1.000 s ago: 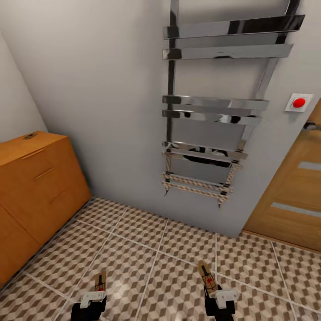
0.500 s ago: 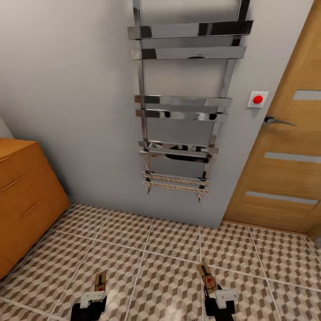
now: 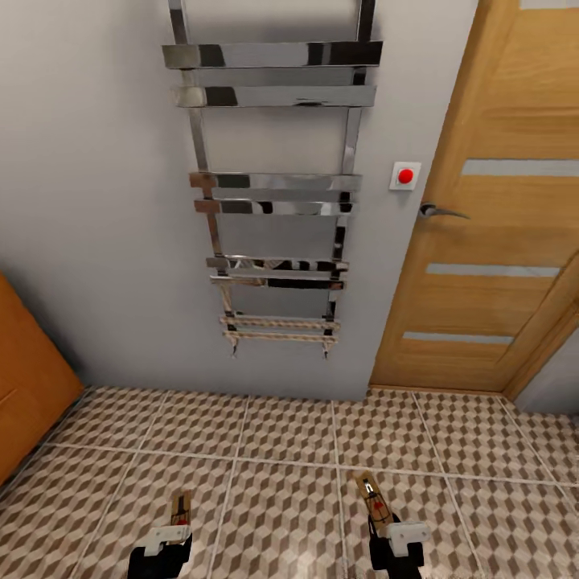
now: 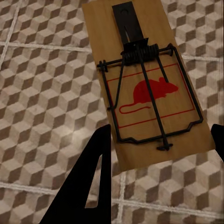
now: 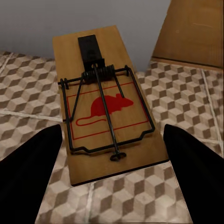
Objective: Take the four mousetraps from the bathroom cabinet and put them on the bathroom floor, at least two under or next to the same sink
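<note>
Each tool carries one mousetrap. The left tool [image 3: 163, 540] is clamped on the near end of a mousetrap [image 3: 180, 510] at about 7 o'clock in the head view; the right tool [image 3: 396, 537] pinches a second mousetrap [image 3: 374, 500] at about 5 o'clock. Both traps jut forward over the bathroom floor [image 3: 281, 450], clear of the tiles. The edge of the cabinet [image 3: 24, 386] sits at 9 o'clock, a chrome towel rail [image 3: 273, 185] on the wall at 12, a wooden door [image 3: 490, 225] at 2.

In the wrist views each trap is a thin, stiff wooden slab — light, I judge, and easily tilted in the grip. Hold the bare board edges at the end away from the spring and bar — the wire parts look awkward to pinch.
</note>
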Available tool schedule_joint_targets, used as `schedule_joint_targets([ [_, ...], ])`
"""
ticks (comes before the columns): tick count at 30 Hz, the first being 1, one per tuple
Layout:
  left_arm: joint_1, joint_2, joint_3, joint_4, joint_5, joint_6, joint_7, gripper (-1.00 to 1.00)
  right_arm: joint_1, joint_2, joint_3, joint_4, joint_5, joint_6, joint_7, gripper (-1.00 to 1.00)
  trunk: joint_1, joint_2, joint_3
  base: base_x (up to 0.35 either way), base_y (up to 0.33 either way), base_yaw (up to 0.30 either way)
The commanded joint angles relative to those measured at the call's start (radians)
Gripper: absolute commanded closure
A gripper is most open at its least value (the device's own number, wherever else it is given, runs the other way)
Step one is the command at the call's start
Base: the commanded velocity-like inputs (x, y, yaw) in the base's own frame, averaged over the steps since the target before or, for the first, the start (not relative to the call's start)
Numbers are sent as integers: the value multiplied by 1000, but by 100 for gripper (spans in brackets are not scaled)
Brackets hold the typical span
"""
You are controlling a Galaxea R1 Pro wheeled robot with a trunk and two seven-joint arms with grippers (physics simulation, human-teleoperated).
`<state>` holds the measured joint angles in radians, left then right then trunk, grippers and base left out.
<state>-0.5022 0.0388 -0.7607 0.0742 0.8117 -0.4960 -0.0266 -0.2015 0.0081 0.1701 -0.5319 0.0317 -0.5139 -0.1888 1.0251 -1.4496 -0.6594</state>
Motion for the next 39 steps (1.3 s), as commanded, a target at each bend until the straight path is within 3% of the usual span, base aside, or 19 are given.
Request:
schedule_joint_targets([
  [1, -1, 0, -8, 3, 6, -4, -3, 100, -1, 0, 5, 1, 3, -2, -9, 100, 0, 0, -1, 0, 0, -290],
  [39, -1, 1, -8, 3, 6, -4, -2, 100, -1, -2, 5, 1, 4, -2, -9, 100, 0, 0, -1, 0, 0, -260],
])
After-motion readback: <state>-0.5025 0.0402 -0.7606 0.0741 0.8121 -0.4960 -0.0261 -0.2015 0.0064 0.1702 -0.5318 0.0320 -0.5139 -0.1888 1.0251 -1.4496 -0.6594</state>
